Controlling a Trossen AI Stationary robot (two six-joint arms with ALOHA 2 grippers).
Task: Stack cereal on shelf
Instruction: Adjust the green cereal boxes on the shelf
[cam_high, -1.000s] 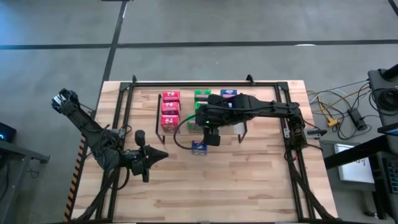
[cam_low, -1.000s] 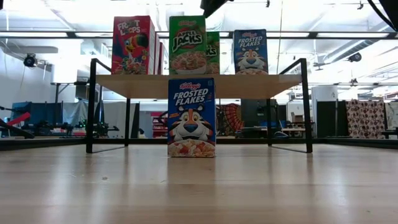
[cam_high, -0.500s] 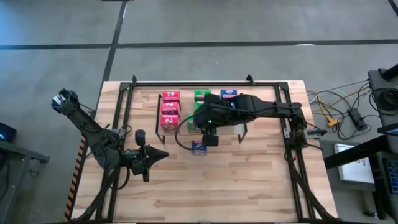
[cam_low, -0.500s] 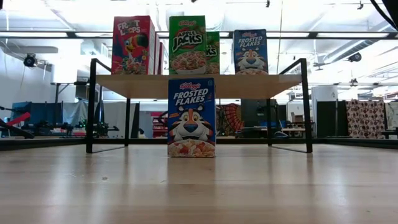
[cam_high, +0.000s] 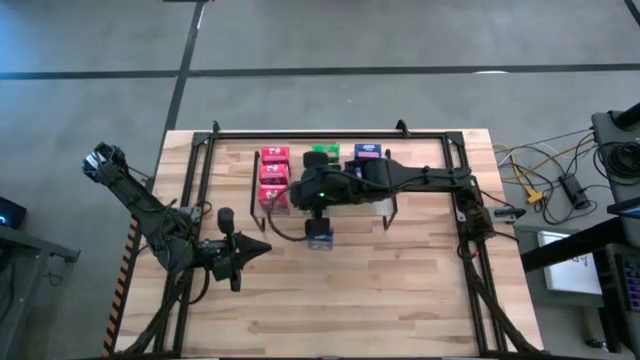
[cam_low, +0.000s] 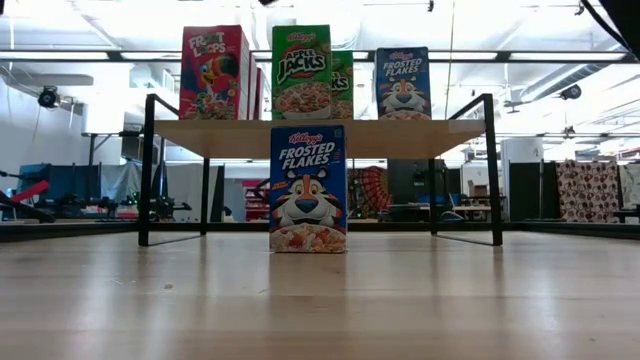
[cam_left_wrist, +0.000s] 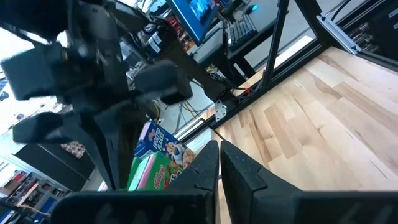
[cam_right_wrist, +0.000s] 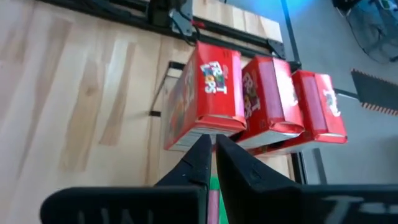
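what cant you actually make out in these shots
- High view: the dark right arm hides most of the green cardboard cereal boxes on the wood-topped wire shelf; their count is unclear.
- Low view: the front red cereal box hides those behind.
- Right wrist view: whether the shut right gripper touches anything.

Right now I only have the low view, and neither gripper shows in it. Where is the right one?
Observer: The right gripper is shut on nothing, at the black wire shelf with the light wood top, beside the red cardboard cereal boxes.
Operator: How many red boxes? I mostly see the front one.
Observer: Three, in a row running front to back.
Operator: And the left arm?
Observer: The left gripper hangs shut over the left side of the wooden table, away from the shelf.
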